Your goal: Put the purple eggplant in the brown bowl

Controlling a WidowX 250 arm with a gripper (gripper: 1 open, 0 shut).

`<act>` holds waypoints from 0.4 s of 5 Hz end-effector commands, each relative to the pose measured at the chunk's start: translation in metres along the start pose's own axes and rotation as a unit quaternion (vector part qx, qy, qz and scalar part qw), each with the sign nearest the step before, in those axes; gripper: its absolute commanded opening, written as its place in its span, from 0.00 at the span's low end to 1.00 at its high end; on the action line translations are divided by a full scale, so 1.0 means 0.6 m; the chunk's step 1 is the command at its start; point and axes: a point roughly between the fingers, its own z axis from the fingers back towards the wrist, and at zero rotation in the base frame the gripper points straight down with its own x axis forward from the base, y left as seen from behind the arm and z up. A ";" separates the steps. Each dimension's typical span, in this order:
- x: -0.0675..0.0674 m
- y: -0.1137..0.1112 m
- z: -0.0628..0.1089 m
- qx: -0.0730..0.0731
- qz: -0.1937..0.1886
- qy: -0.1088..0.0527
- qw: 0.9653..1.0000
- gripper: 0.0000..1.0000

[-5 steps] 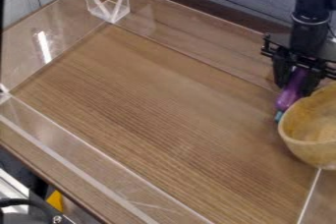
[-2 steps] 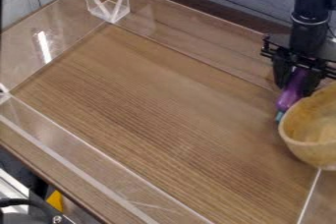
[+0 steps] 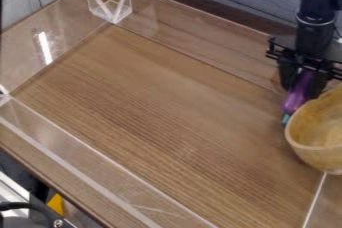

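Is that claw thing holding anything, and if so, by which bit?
Yes. The claw is shut on the eggplant, gripping its upper end; the green stem end hangs beside the bowl.

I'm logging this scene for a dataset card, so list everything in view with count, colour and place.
purple eggplant: one, purple with a teal end, right side, just beyond the bowl's rim, between the gripper's fingers.
brown bowl: one, light tan wood, right edge, partly cut off.
wooden table: one, brown grain, fills the middle.
clear walls: transparent panels round the table's edges, with a small clear bracket at the far left corner.
gripper: one, black, pointing down, shut on the purple eggplant at the right.
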 end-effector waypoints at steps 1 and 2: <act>0.011 -0.030 0.031 -0.014 -0.011 -0.034 0.999 0.00; 0.010 -0.034 0.030 -0.017 -0.011 -0.035 0.999 0.00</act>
